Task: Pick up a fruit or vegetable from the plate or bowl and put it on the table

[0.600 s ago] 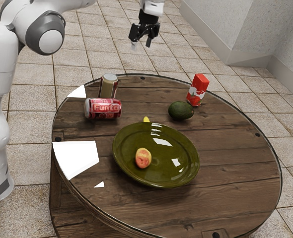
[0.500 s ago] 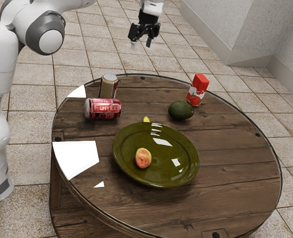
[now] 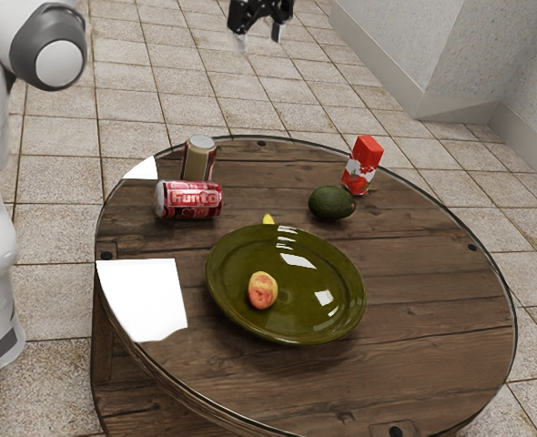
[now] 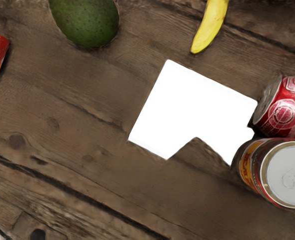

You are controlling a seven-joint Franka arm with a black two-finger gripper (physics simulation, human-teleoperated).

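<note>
"Clerk: catalogue the lot, near to far. Clock centred on the plate, twelve at the far side of the exterior view."

"Item one: table (image 3: 414,364), round, dark planks, thin rim."

"Item two?"

"Plate (image 3: 300,314), olive green, glossy, on the table."

"And the fruit for the task?"

"Item three: peach (image 3: 262,290), one, yellow and red. Lies inside the plate, toward nine o'clock from its middle."

"Item four?"

"White patch (image 3: 141,296), bright, flat on the wood. Nine o'clock, near the table's edge."

"Beyond the plate?"

"Item five: banana (image 3: 268,219), yellow. Between eleven and twelve, close by the rim; mostly hidden in the exterior view, on bare wood in the wrist view."

"Item six: avocado (image 3: 331,203), dark green, whole. One o'clock, on the wood."

"The drinks?"

"Item seven: red can (image 3: 188,199), marked Funto, lying on its side, between ten and eleven. Item eight: upright can (image 3: 198,159), pale top, eleven o'clock, just beyond the red one."

"Item nine?"

"Carton (image 3: 364,166), red and white, upright. One o'clock, farther out than the avocado."

"Last entry: the hand."

"Gripper (image 3: 259,36), black, two-fingered. Twelve o'clock, raised high above the table, well apart from the peach."

"Condition of the jaws?"

"Spread apart, holding nothing; both point downward."
</note>
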